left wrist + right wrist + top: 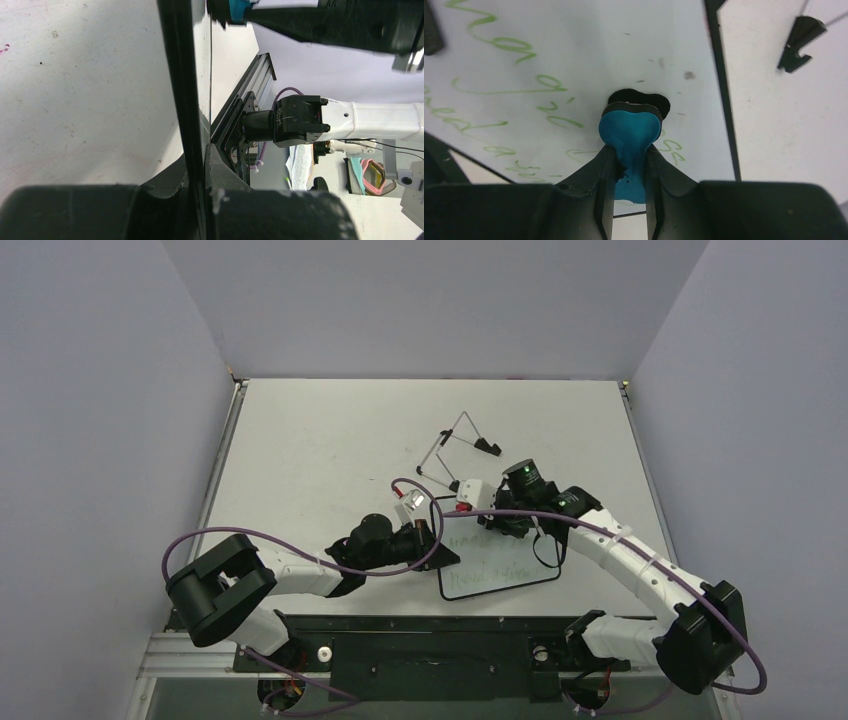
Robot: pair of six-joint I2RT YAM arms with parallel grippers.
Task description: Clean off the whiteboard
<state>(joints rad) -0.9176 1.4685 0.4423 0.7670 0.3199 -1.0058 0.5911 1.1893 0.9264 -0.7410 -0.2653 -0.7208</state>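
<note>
Pale grey walls enclose a white table (300, 460), and near its front middle the whiteboard (505, 565) is found, gripped at its left edge by the left gripper (432, 540). In the left wrist view the board is seen edge-on, its thin black frame pinched between the two dark fingers, which are closed tight on it. The right gripper (630, 160) is reached over the board's upper part, its fingers drawn narrow around a blue eraser (629, 132) — the block's dark underside is set against the white face. Green handwriting (499, 45) is spread in several lines across the board, to the left of the eraser and just below it. A wire easel (458, 440) is stood farther back on the table, apart from the board; one of its black feet (796, 42) is caught beyond the frame in the right wrist view.
</note>
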